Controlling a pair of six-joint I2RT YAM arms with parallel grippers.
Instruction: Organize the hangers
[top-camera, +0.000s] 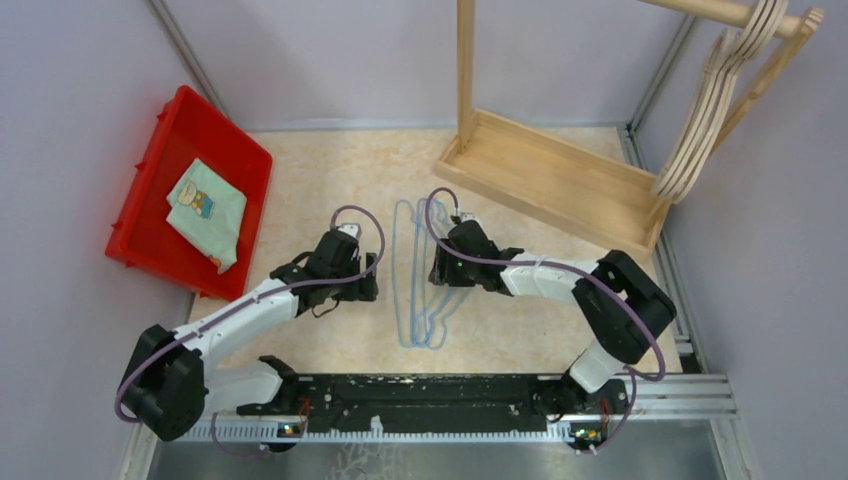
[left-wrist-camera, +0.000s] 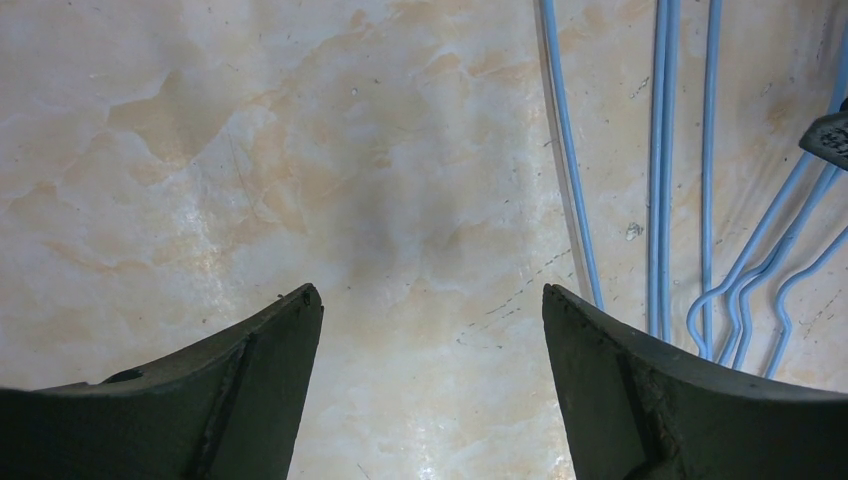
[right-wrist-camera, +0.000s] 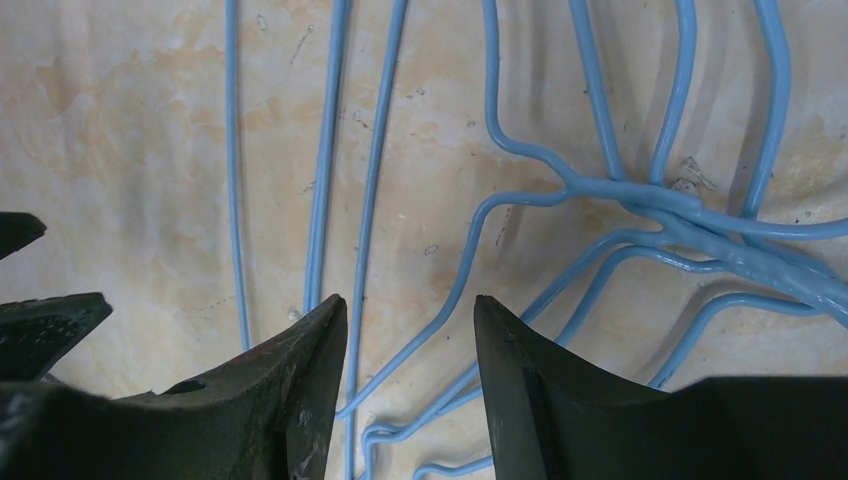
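Left tool (left-wrist-camera: 430, 290) wide, right tool (right-wrist-camera: 408, 300) half-parted astride tangled blue hangers (right-wrist-camera: 660, 195), count unclear

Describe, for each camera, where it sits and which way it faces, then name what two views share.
Top external: above and behind the bases, looking down at table, red bin, wooden rack, blue wire hangers; left arm and right arm show.
Left wrist: on the left arm, facing the table beside the hangers; open left claw shows.
Right wrist: on the right arm, facing down onto the hangers; open right claw shows.
Shared: all three see the hangers.
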